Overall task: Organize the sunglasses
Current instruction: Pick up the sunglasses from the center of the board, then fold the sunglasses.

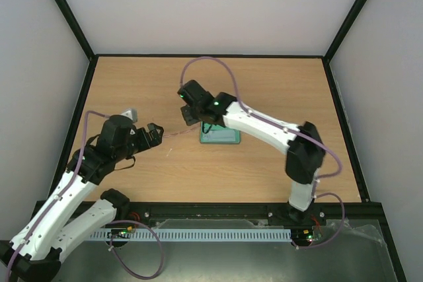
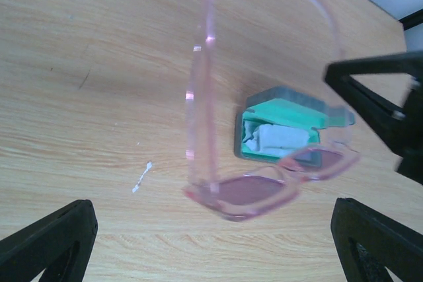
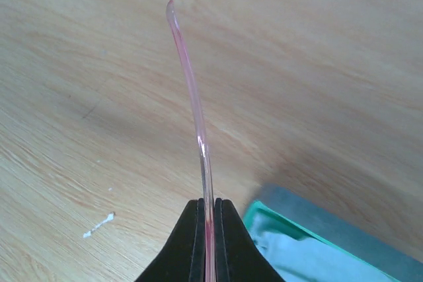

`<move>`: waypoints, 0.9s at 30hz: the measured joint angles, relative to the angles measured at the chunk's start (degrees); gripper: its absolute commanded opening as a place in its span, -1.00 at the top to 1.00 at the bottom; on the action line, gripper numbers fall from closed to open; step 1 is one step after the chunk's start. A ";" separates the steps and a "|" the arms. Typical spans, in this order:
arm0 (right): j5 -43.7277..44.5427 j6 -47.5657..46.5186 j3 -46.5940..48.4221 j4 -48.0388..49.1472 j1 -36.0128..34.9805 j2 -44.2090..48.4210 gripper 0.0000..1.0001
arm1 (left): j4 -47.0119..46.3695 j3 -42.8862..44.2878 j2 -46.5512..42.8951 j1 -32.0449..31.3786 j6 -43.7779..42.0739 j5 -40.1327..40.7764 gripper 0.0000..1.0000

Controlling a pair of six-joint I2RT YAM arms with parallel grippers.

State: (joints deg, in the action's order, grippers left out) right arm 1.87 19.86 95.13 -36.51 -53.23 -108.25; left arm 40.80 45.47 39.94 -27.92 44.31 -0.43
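Note:
The sunglasses (image 2: 251, 193) are a thin pink translucent pair held up off the table, arms unfolded, a little blurred. My right gripper (image 3: 209, 204) is shut on one slender arm of the sunglasses (image 3: 198, 130), which juts out past its fingertips. The left gripper (image 2: 211, 236) stands wide open, and the lens front hangs between and just beyond its fingers without touching them. Under the glasses the grey-blue case (image 2: 284, 95) lies open on the table, green inside, holding a light-blue cloth (image 2: 281, 138). From above, the right gripper (image 1: 192, 115) hovers by the case (image 1: 220, 137), with the left gripper (image 1: 155, 134) close on its left.
A small white scrap (image 2: 141, 177) lies on the wooden table (image 1: 277, 90) left of the case. Black frame rails and white walls bound the table on three sides. The right gripper's black body (image 2: 390, 110) fills the right edge of the left wrist view.

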 measured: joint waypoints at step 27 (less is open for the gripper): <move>23.87 -5.79 -32.30 13.55 -3.48 41.13 0.97 | -7.80 6.38 16.02 0.00 -1.97 -4.59 -0.99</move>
State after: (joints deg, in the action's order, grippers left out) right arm 25.74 14.06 62.83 -22.96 -56.71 -67.11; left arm 32.99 51.86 55.96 -27.92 42.35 -5.02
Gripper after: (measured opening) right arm 0.035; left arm 0.995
